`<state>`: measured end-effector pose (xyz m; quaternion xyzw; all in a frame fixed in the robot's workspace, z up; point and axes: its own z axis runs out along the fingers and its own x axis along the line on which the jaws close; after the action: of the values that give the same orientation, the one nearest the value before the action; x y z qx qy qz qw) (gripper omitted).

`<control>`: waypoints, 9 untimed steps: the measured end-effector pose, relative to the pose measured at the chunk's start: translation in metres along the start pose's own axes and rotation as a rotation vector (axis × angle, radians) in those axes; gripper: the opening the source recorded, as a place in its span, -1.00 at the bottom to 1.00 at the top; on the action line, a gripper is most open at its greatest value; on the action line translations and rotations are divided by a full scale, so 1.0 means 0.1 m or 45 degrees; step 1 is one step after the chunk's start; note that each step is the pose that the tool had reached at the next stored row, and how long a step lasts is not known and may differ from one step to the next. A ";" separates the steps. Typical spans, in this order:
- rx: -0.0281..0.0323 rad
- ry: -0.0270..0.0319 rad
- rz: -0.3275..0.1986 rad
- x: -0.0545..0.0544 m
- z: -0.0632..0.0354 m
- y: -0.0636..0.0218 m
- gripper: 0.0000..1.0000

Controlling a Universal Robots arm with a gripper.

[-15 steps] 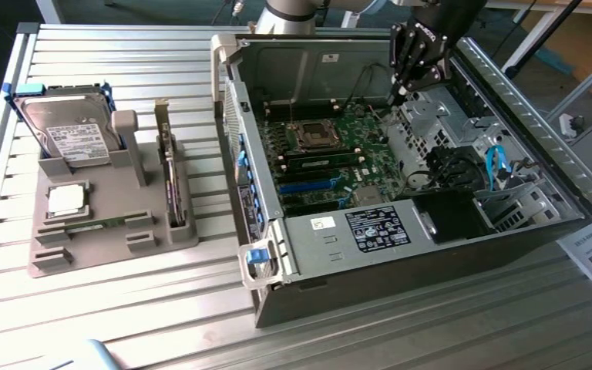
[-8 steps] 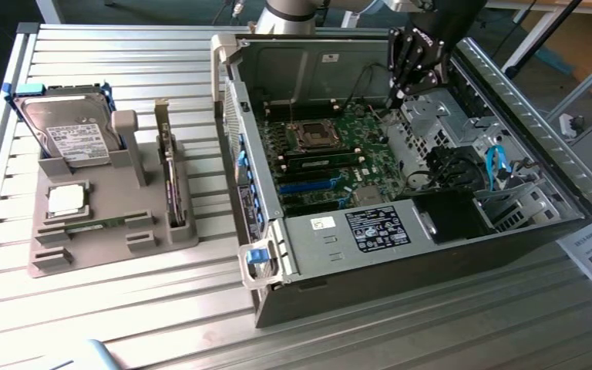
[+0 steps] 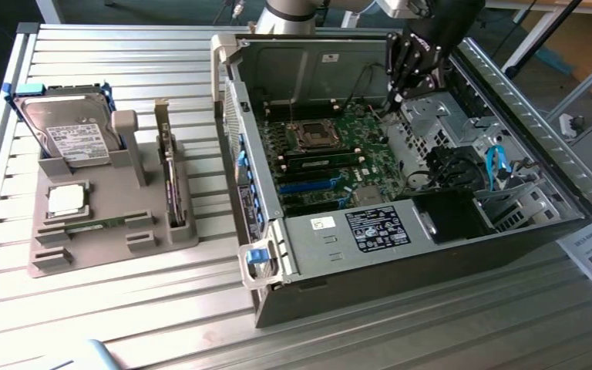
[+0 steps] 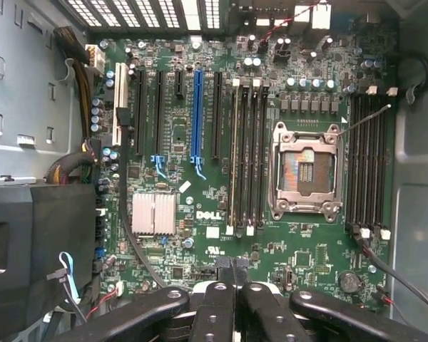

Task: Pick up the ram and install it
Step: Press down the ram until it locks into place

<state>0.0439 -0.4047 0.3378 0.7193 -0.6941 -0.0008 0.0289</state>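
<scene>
The gripper [image 3: 396, 97] [image 4: 235, 276] is hanging inside the case [image 3: 275, 69], above the motherboard [image 3: 363, 166] [image 4: 200, 235], with the processor socket [image 3: 310, 137] [image 4: 304, 171] lying on the board near it and memory slots [image 4: 247, 157] running along both sides of that socket. Well apart from the gripper, outside the case (towards the exterior view's left), a holder [image 3: 90, 250] is sitting on the table [image 3: 121, 324], carrying a hard drive [image 3: 70, 131], a processor chip [image 3: 67, 199] and an upright card [image 3: 173, 185].
</scene>
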 end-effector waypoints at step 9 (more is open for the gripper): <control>0.0000 0.0000 0.000 0.00 0.100 -0.004 -0.80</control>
<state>0.0439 -0.4047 0.3279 0.7193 -0.6941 -0.0008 0.0289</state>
